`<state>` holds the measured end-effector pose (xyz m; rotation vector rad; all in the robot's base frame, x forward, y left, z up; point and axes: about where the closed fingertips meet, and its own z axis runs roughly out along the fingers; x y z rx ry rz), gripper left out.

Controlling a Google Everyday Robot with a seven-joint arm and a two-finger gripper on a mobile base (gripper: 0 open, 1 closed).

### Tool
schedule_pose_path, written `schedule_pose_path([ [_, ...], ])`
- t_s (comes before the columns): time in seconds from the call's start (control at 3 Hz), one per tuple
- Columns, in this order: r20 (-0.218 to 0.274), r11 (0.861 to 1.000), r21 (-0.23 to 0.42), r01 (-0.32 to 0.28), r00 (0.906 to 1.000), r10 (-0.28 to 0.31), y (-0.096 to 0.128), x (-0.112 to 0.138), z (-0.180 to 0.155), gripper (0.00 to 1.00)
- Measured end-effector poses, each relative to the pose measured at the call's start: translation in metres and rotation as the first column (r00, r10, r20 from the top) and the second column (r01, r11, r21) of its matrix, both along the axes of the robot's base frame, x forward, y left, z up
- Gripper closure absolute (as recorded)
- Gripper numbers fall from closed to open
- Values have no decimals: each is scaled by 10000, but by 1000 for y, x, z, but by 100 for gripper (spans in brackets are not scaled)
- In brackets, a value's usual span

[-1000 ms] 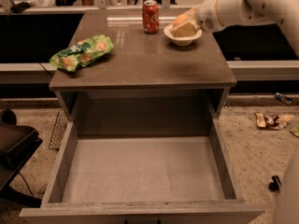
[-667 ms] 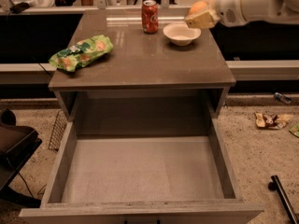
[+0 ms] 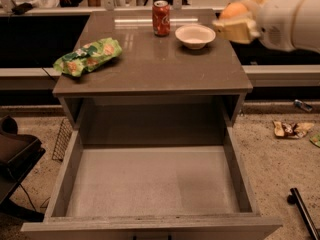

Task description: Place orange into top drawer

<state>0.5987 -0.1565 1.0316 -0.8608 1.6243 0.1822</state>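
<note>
The orange (image 3: 233, 10) is small, round and yellow-orange. My gripper (image 3: 235, 23) is shut on it and holds it in the air at the upper right, just right of the white bowl (image 3: 195, 35) and above the cabinet top's right rear corner. The white arm (image 3: 290, 19) reaches in from the right edge. The top drawer (image 3: 150, 184) is pulled fully open below the cabinet top, with a bare flat grey floor and thick side walls.
A red soda can (image 3: 161, 18) stands at the back of the cabinet top (image 3: 150, 64), left of the bowl. A green snack bag (image 3: 88, 56) lies at its left edge. Wrappers (image 3: 292, 129) lie on the floor at right. A dark chair (image 3: 15, 154) stands at left.
My gripper has lifted the orange out of the white bowl and moved it up and to the right, clear of the bowl.
</note>
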Motion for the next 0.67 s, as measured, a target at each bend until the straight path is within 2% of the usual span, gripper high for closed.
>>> schedule_pose_path([
  [0.33,-1166,9989,-201,424,9922,-444,-30,-43,-62,100],
  [0.67,-2600,9990,-455,36,9655,-153,-47,-75,-120,100],
])
